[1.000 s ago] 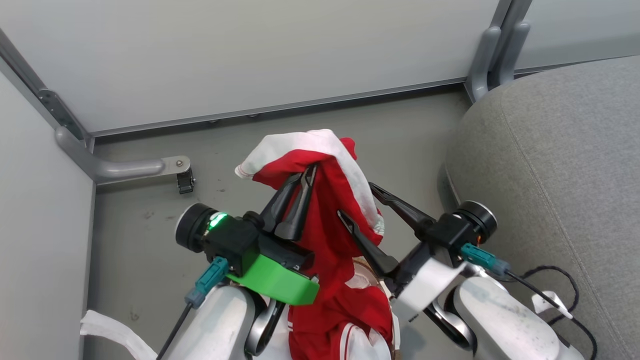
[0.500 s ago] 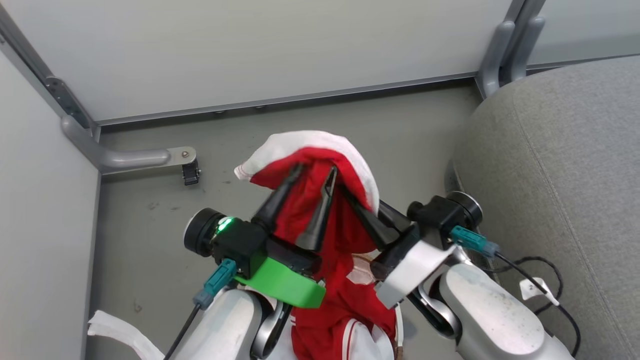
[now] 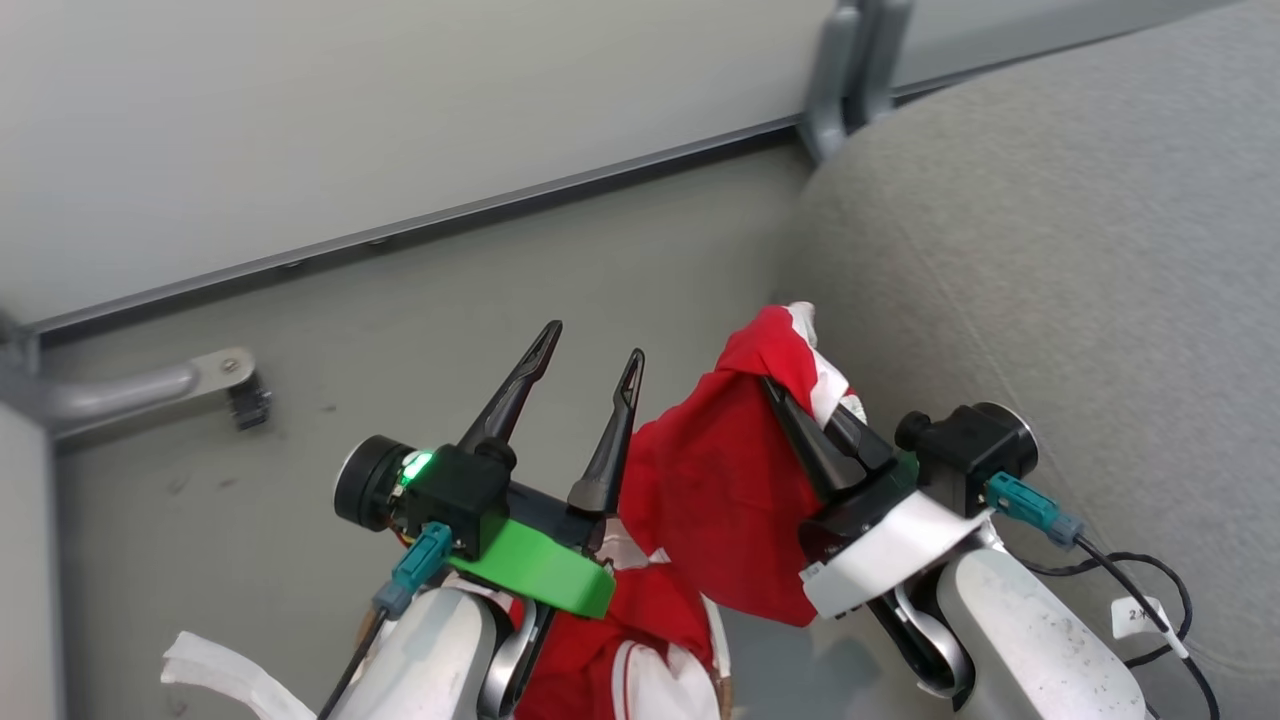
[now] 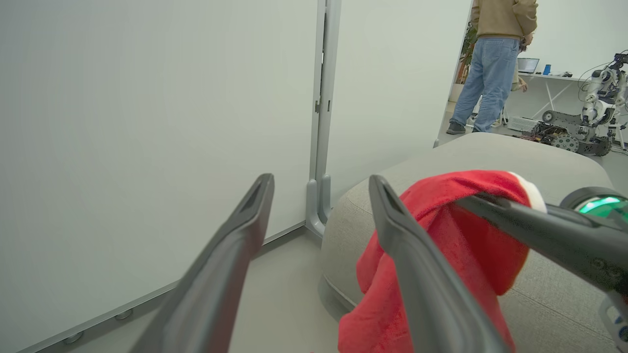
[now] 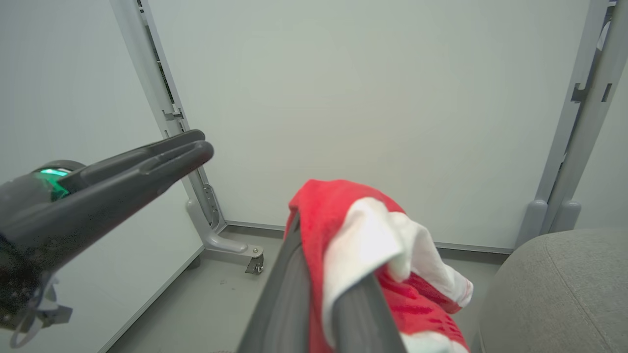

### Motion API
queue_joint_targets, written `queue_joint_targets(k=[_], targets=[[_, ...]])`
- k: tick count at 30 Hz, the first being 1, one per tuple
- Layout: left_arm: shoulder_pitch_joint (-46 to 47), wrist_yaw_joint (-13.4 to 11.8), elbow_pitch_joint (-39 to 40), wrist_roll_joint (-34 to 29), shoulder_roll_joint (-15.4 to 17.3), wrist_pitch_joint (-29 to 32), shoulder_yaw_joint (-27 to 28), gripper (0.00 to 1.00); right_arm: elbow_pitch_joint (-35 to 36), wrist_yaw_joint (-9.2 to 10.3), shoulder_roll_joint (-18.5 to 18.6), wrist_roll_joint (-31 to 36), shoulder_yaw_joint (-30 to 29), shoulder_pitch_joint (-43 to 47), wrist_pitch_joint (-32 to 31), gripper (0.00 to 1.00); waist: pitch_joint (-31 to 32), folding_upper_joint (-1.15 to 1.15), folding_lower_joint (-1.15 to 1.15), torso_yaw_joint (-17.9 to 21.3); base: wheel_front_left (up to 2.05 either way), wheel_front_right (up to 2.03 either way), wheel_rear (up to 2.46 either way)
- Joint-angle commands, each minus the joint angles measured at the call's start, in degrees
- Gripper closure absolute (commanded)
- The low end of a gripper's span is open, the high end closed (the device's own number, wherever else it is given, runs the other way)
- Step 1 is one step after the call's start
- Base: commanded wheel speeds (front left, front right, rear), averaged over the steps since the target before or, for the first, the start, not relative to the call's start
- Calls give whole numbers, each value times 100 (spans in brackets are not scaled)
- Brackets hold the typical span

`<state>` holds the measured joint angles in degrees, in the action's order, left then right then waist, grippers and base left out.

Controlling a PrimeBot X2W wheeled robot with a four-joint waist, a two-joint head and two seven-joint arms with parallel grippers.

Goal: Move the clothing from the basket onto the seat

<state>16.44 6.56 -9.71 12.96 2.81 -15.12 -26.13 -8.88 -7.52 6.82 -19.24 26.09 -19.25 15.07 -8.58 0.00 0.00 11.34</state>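
**Q:** What differs from the frame half a second earlier?

**A:** The head camera has turned toward the seat [image 3: 1050, 250], so the whole field has shifted. Apart from that, the left gripper [image 3: 591, 345], earlier buried in the folds of the clothing [image 3: 710, 490], now stands clear of it. The red garment now hangs from the right gripper [image 3: 800, 400] alone.

**Q:** What surrounds the work, read left to right?

**A:** A grey foot bracket [image 3: 150, 380] rests on the floor [image 3: 400, 330] below a pale wall panel [image 3: 300, 120]. Further red-and-white fabric [image 3: 640, 640] lies low between the two forearms. The held clothing hangs above the floor, just beside the seat's rounded edge, with its top fold seen against the cushion. Whether cloth and cushion touch cannot be told. In the left wrist view a person [image 4: 495, 63] stands beyond the seat, near another robot [image 4: 588, 127]. Nothing lies between the garment and the seat.

**Q:** How are the arms posed?

**A:** The left forearm rises from the lower left. Its fingers point up and slightly right, spread apart with nothing between them. The right forearm rises from the lower right, with its fingers angled up and left. They are pressed close on the garment's upper fold. The red cloth drapes down to their left, and a white panel lies over the fingers in the right wrist view.
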Motion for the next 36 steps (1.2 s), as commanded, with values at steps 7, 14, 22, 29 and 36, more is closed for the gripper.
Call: queue_joint_targets(k=[7, 14, 22, 29, 36], targets=[[-190, 62, -101, -112, 21, -5, 73, 0, 101, 6, -16, 50, -197, 229, 15, 100, 40, 0, 0, 1804, 0, 0, 0], [122, 94, -328, 70, 29, -5, -412, 0, 321, 6, 10, 278, -1037, 638, 15, 100, -82, 0, 0, 1990, 0, 0, 0], [117, 95, -450, 233, 31, -5, -655, 0, 299, 6, 236, 434, -1491, 379, 14, 100, -270, 0, 0, 1985, 0, 0, 0], [107, 97, -397, -152, 105, -5, -416, 0, -218, 7, 690, 540, -1763, -979, 15, 100, -910, 0, 0, 1816, 0, 0, 0], [534, 97, -343, -269, 314, -5, -541, 0, -1021, 7, 1453, 843, -2274, -2480, 14, 100, -1764, 0, 0, 1089, 0, 0, 0]])
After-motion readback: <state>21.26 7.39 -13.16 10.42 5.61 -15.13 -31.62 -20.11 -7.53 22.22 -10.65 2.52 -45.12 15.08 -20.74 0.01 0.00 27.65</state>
